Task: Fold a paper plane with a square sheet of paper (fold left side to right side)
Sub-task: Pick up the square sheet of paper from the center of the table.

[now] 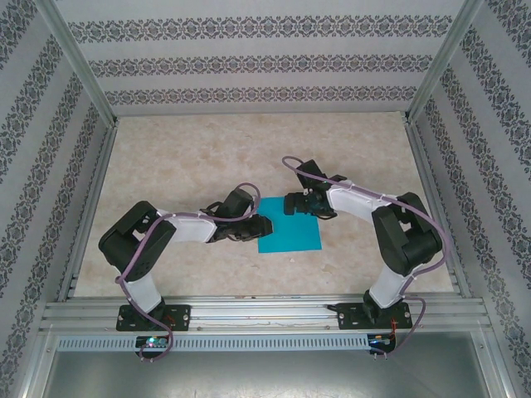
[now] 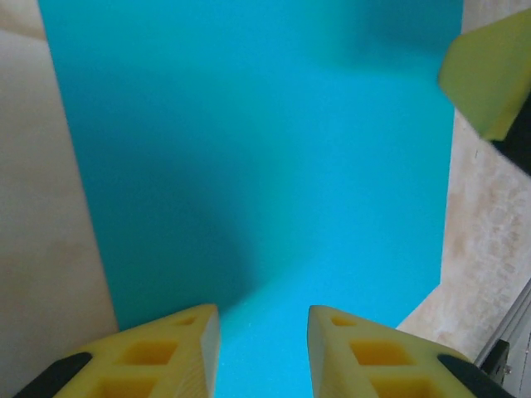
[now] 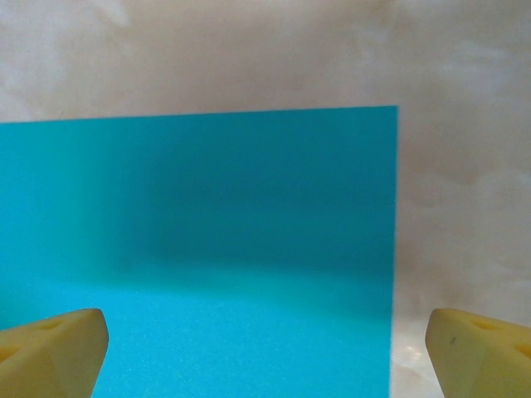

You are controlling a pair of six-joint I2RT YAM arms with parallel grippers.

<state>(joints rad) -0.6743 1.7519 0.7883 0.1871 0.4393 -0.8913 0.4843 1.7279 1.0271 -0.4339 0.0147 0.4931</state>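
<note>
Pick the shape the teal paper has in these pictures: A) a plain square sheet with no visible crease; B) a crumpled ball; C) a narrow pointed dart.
A: the square sheet of paper shows four straight edges and an unbroken teal face on the table.

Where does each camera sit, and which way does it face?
Top external: above and behind the arms, looking down on the table; left arm and right arm show from their bases, meeting at the square sheet of paper.
Left wrist: on the left arm, looking down across the sheet; left fingers at the bottom, one right finger at upper right.
Right wrist: on the right arm, looking down at the sheet's corner; right fingers wide apart at the bottom.
Shared: both wrist views show the teal sheet.
</note>
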